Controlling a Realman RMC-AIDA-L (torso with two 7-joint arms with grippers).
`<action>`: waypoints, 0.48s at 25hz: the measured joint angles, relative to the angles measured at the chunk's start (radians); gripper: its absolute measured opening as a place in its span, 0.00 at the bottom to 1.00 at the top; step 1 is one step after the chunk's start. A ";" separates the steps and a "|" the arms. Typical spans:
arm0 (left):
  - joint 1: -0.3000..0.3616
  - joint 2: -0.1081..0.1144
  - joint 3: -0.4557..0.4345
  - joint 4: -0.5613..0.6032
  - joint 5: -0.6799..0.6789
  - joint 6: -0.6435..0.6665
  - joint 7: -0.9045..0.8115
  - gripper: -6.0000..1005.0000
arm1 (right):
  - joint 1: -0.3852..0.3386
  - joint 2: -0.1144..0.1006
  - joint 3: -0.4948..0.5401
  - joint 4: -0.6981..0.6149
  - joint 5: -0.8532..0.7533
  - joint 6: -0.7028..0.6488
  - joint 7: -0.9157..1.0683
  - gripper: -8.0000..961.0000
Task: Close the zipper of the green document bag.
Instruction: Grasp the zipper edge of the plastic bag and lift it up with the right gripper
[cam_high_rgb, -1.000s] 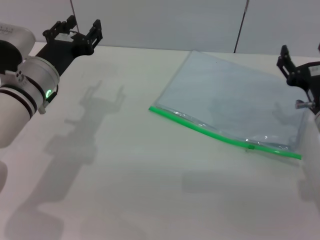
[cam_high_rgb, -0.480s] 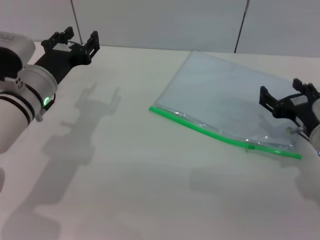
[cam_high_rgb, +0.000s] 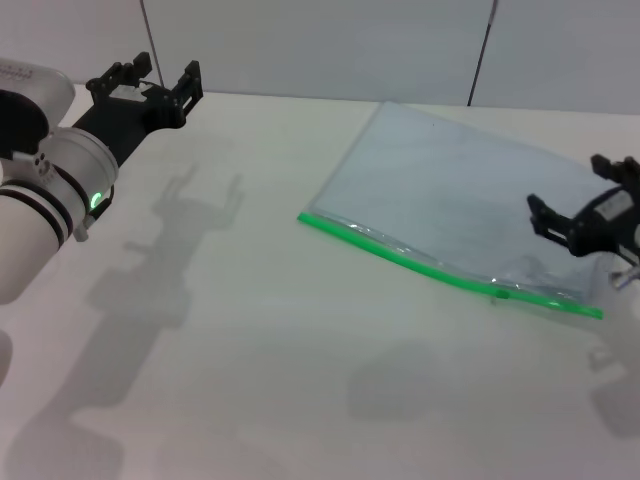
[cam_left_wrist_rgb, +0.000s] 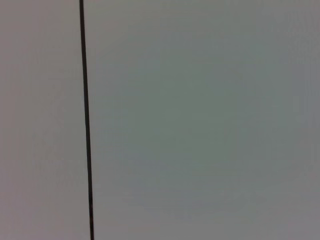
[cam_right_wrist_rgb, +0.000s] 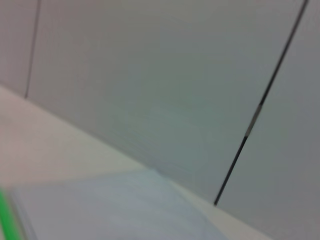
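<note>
Zipper (cam_high_rgb: 450, 276) on the green document bag (cam_high_rgb: 470, 200) at two o'clock lies unclosed, as the right gripper (cam_high_rgb: 578, 200), fingers spread and empty, has dropped toward its four-o'clock end to begin.

From my left wrist camera I see only a plain grey wall panel (cam_left_wrist_rgb: 200, 120), with one thin dark vertical seam (cam_left_wrist_rgb: 86, 120) running its full height near one side.

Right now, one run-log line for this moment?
right gripper: open, over bag near slider | left gripper: open, parked far left | zipper: unclosed
</note>
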 joint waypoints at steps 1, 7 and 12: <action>0.000 0.000 0.000 0.000 0.000 0.001 0.000 0.62 | -0.022 0.023 0.040 -0.023 -0.022 -0.049 -0.029 0.91; 0.001 0.001 0.000 -0.001 0.000 0.006 -0.001 0.62 | -0.070 0.139 0.239 -0.087 -0.066 -0.325 -0.241 0.91; 0.005 0.002 0.001 -0.002 0.000 0.007 -0.006 0.62 | -0.084 0.137 0.244 -0.146 -0.083 -0.474 -0.290 0.91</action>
